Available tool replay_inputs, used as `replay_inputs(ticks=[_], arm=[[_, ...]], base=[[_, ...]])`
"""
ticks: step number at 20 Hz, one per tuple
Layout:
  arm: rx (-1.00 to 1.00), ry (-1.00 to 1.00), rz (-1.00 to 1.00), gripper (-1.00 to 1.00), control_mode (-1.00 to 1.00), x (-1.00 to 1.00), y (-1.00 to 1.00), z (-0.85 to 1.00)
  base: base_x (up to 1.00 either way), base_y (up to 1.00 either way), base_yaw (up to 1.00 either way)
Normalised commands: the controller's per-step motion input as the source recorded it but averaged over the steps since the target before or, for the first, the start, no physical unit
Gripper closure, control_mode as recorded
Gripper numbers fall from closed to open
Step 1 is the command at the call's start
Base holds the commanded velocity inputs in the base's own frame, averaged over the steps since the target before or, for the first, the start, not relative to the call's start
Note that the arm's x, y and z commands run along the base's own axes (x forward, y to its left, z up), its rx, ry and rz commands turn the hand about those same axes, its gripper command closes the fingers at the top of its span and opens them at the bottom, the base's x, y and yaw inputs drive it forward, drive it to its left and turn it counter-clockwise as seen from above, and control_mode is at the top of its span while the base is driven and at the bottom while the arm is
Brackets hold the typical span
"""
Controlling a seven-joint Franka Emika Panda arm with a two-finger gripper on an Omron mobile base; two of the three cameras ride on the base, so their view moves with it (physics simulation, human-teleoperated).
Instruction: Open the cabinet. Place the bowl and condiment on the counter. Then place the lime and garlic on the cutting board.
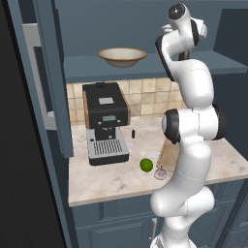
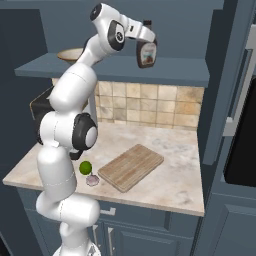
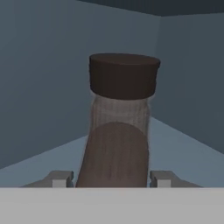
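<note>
Reaching into the open cabinet (image 1: 58, 72), a kitchen robot goes for the condiment while most of the job waits.

Left base view: the bowl (image 1: 122, 56) sits on the blue shelf (image 1: 92, 68), not yet brought down. On the table (image 1: 111, 179) below, the lime (image 1: 146, 165) lies near the front edge, with the garlic (image 1: 160, 173) just right of it, both off the cutting board (image 1: 167, 154), which is largely hidden by the arm. A dark coffee machine (image 1: 105, 121) stands far left against the tan tiles.

Right base view: the hand (image 2: 146, 53) is up at shelf height with the condiment (image 2: 146, 54) between its fingers, right of the bowl (image 2: 70, 54). Whether the bottle has left the shelf cannot be told. The cutting board (image 2: 131, 166) lies bare in mid-table; lime (image 2: 85, 167) and garlic (image 2: 92, 180) rest just beside its near left corner.

Hand view: the condiment (image 3: 120, 127) stands upright, its dark cap on top, flanked low down by both fingertips (image 3: 59, 178); the jaws seem to bracket the body, but a firm squeeze cannot be confirmed.

Progress: cabinet open; bowl, condiment, lime and garlic all left to place, by this evidence.
</note>
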Motion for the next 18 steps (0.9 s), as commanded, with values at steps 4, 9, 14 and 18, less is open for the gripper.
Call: replay_inputs(ticks=[4, 9, 14, 18], arm=[[0.03, 0.11, -0.03, 1.0, -1.0, 0.04, -0.27, 0.0], [0.13, 0.09, -0.05, 1.0, -1.0, 0.0, -0.31, 0.0], [0.25, 0.04, -0.09, 1.0, -1.0, -0.38, -0.3, 0.0], [0.22, 0.02, -0.06, 1.0, -1.0, -0.98, -0.29, 0.01]], base=[[0.0, 0.0, 0.0], [0.0, 0.0, 0.0], [0.0, 0.0, 0.0], [0.0, 0.0, 0.0]])
